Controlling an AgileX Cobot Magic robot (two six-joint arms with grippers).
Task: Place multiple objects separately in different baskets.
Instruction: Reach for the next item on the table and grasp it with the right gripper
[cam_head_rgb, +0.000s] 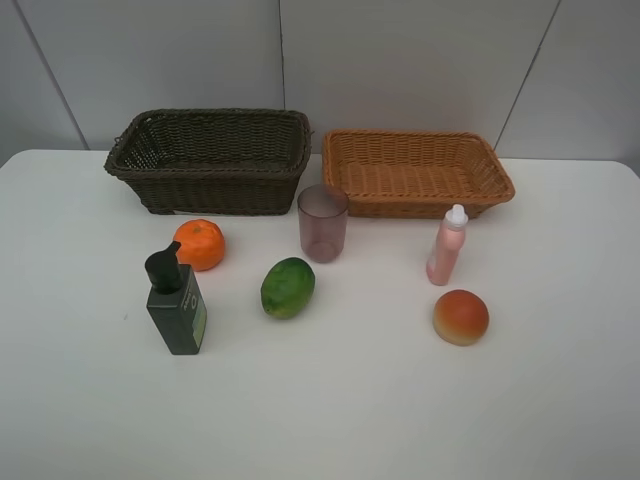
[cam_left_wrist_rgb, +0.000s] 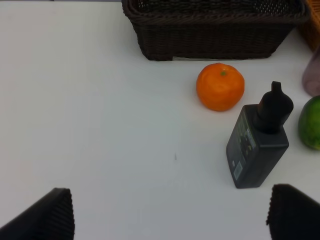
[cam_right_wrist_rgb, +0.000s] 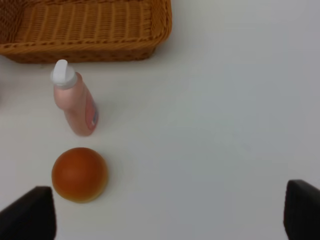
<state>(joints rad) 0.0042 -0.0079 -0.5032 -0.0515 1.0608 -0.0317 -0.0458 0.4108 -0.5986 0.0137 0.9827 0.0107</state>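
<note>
Since nothing shows inside either basket, the task looks to be at its very start, with the first pick not yet made. The white surface (cam_head_rgb: 90, 400) fills most of the exterior high view. At upper left sits the dark brown basket (cam_head_rgb: 215, 190), and just beside it, at upper right, the light tan basket (cam_head_rgb: 400, 207). At lower left the dark green pump bottle (cam_head_rgb: 178, 310) stands upright. Right of centre is the pink bottle (cam_head_rgb: 447, 248), also upright, and at centre the mauve cup (cam_head_rgb: 323, 225), in front of the gap between the baskets. The green fruit (cam_head_rgb: 288, 288) lies just below the cup, the peach (cam_head_rgb: 461, 317) at lower right, and the tangerine (cam_head_rgb: 200, 245) just above the pump bottle.

The left jaws and the right jaws each stand wide apart, with nothing between them. The next move probably calls for one arm to lower over a near item, the left over the tangerine or the right over the peach, centring it before closing.
</note>
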